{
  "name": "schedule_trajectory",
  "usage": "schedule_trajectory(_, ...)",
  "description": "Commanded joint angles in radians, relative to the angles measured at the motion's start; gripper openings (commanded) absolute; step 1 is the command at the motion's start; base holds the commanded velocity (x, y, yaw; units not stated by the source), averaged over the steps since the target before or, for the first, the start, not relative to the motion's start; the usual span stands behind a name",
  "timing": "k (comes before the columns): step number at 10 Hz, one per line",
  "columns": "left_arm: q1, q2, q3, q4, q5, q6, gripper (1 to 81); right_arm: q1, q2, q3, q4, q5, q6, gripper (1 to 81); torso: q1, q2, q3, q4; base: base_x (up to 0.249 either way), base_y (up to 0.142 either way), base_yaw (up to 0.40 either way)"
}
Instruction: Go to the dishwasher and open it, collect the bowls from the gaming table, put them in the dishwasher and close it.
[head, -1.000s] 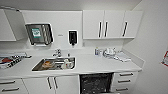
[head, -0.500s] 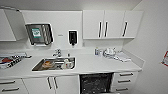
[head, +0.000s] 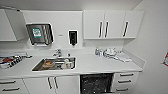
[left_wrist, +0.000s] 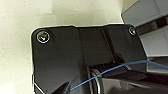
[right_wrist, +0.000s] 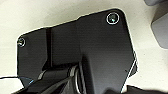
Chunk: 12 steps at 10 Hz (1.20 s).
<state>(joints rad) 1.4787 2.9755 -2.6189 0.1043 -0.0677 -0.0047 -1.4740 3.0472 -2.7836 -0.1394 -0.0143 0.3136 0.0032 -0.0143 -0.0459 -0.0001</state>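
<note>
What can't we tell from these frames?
- Dishwasher, head view: the dark opening is cut off by the bottom edge, so the door's position is unreadable.
- Sink, head view: blur hides what the items inside are.
- Pile on the counter, head view: too blurred to identify.
- Both wrist views: the robot's dark plate blocks the fingers.

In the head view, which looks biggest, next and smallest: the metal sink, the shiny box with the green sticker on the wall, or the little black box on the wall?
1. The steel sink set in the white counter looks biggest.
2. The shiny steel wall box with the green sticker comes next.
3. The small black wall dispenser looks smallest.
</note>
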Motion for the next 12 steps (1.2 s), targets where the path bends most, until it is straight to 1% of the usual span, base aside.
schedule_trajectory(1,-0.048,-0.009,0.003,-0.003,0.046,-0.001,81.1,0.051,0.001,0.003,-0.009,-0.047,-0.004,81.1,0.0,0.0,0.0,0.0,0.0,0.0,0.16)
schedule_trajectory(5,-0.048,-0.013,0.003,0.0,0.046,0.0,81.1,0.06,0.0,0.004,-0.008,-0.046,-0.005,81.1,0.0,0.0,0.0,0.0,0.0,0.0,0.188)
schedule_trajectory(12,-0.051,-0.012,0.003,0.005,0.046,0.006,81.1,0.056,-0.006,-0.003,-0.005,-0.046,0.007,81.1,0.0,0.0,0.0,0.0,0.0,0.0,0.274)
